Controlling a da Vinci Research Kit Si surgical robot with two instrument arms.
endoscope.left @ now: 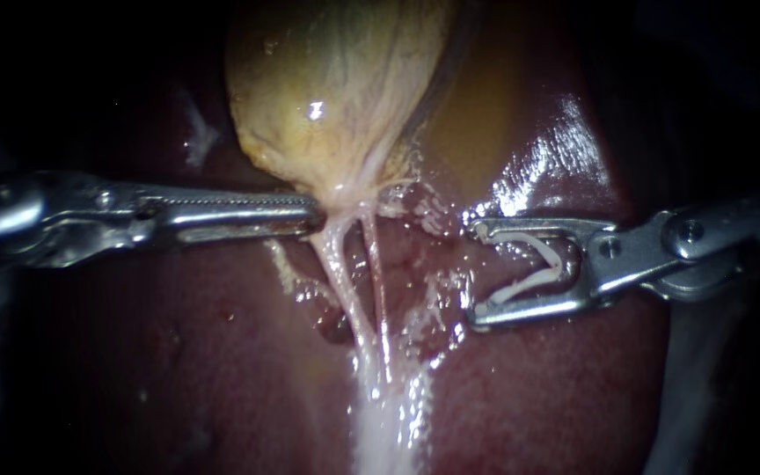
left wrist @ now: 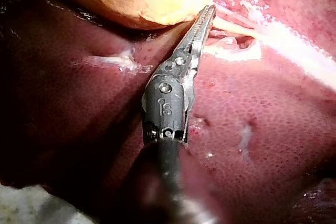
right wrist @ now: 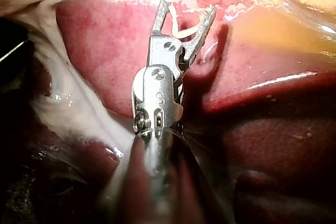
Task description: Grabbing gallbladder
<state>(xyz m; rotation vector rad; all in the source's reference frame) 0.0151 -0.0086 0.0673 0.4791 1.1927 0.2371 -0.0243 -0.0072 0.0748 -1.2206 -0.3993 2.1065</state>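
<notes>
The gallbladder (endoscope.left: 336,97) lay at the upper centre of the endoscope view, on the liver (endoscope.left: 222,369), its narrow neck pointing down. Two pale tubes (endoscope.left: 345,281) ran from the neck toward the lower centre. The left instrument (endoscope.left: 317,217) reached in level from the left edge. Its jaws were closed, only a thin gap between them, and the tips gripped the neck. The right instrument (endoscope.left: 477,274) came in from the right, and its wide-set jaws grasped a white clip (endoscope.left: 521,239), apart from the tubes.
</notes>
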